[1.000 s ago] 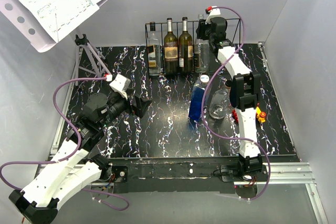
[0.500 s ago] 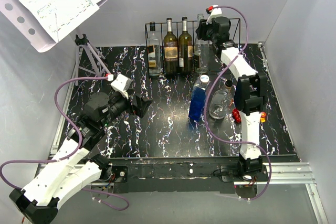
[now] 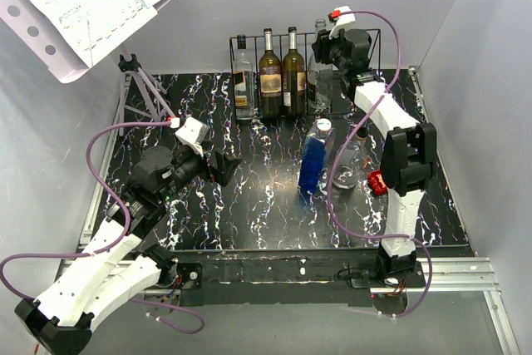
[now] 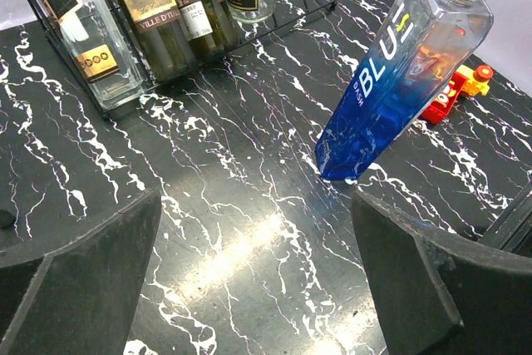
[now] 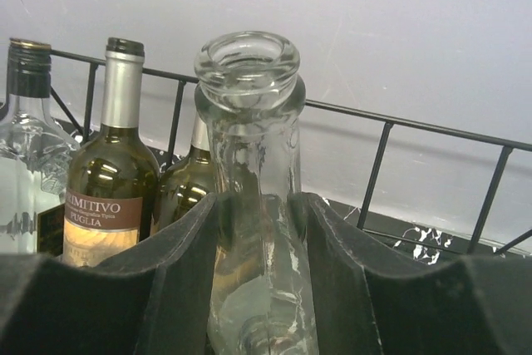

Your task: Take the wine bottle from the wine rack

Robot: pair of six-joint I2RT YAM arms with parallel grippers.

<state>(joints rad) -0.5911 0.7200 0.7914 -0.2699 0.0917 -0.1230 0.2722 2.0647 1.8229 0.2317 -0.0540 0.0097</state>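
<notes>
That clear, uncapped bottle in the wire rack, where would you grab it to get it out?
Grip the clear bottle by its neck, under the flared lip, coming in level from the side. The wine rack bars and the dark bottle beside it fence its body; only the neck stands free. The right gripper pinches there.

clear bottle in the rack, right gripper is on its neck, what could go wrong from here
The right gripper holds the clear bottle only by its smooth glass neck, so it may slip when lifted. Tilting it could knock the dark wine bottle beside it or catch the wine rack rail. Swinging forward, it might hit the blue bottle.
</notes>
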